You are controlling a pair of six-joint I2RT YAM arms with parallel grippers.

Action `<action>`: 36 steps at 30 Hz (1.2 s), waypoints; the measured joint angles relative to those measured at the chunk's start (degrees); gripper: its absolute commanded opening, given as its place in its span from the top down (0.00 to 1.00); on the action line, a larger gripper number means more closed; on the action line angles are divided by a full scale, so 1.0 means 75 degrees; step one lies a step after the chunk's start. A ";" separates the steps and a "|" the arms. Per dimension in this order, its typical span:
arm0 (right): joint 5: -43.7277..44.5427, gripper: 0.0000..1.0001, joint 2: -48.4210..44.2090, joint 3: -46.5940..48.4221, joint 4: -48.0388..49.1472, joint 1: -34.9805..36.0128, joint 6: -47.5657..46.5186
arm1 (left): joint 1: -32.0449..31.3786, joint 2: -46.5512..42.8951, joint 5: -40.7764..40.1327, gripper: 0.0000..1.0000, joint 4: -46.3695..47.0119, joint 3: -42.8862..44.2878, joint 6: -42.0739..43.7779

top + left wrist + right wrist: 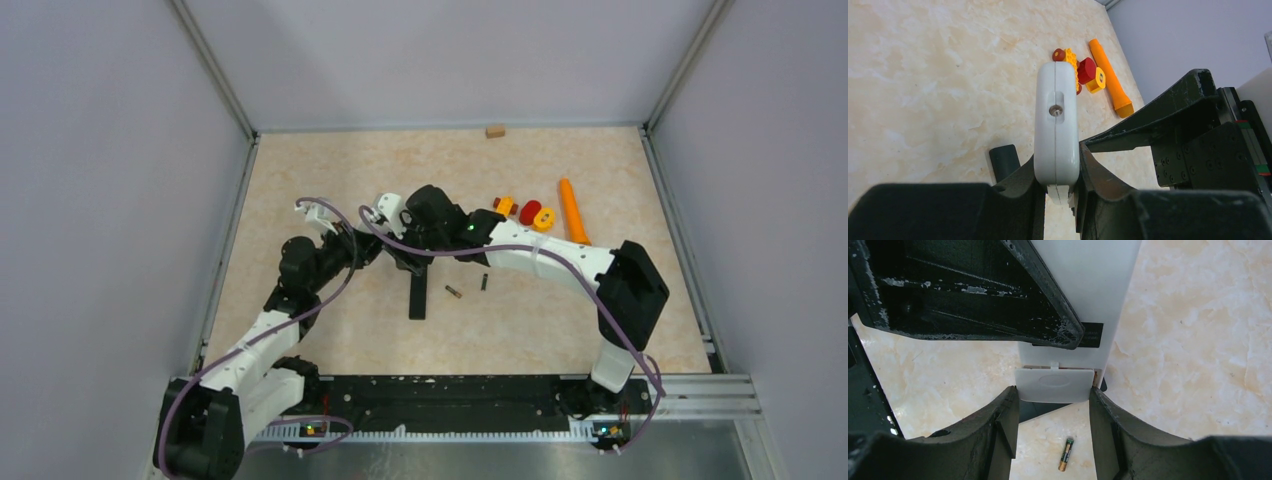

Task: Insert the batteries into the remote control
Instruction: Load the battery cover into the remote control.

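Both arms bent inward, jaws clamping white remote (1055, 125) above table (923, 75).

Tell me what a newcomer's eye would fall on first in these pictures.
The two arms meet at mid-table: the left gripper clamps a white remote, and the right gripper pinches a small white cover at its end. A battery and a second battery lie loose beside a black bar; bright toys sit farther right.

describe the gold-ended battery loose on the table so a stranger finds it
On the beige marbled tabletop, find the slim black bar near its middle. Just right of it lies a tiny cylindrical battery with a gold end. Its neighbour further right, another battery, looks all dark.
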 measured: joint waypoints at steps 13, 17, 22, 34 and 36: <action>-0.0029 0.54 0.0000 -0.0009 -0.0111 -0.0003 -0.0195 | -0.0029 -0.0326 -0.0227 1.00 -0.0245 0.0157 0.0393; -0.0006 0.54 -0.0003 -0.0009 -0.0099 -0.0003 -0.0195 | -0.0029 -0.0356 -0.0271 1.00 -0.0382 0.0219 0.0420; 0.0032 0.54 -0.0003 -0.0012 -0.0041 -0.0003 -0.0195 | -0.0035 -0.0356 -0.0236 1.00 -0.0487 0.0230 0.0458; 0.0087 0.54 -0.0003 -0.0012 0.0009 -0.0003 -0.0245 | -0.0038 -0.0347 -0.0134 1.00 -0.0804 0.0463 0.0790; 0.0093 0.54 -0.0003 -0.0012 0.0012 -0.0003 -0.0251 | -0.0038 -0.0329 -0.0122 1.00 -0.0857 0.0498 0.0819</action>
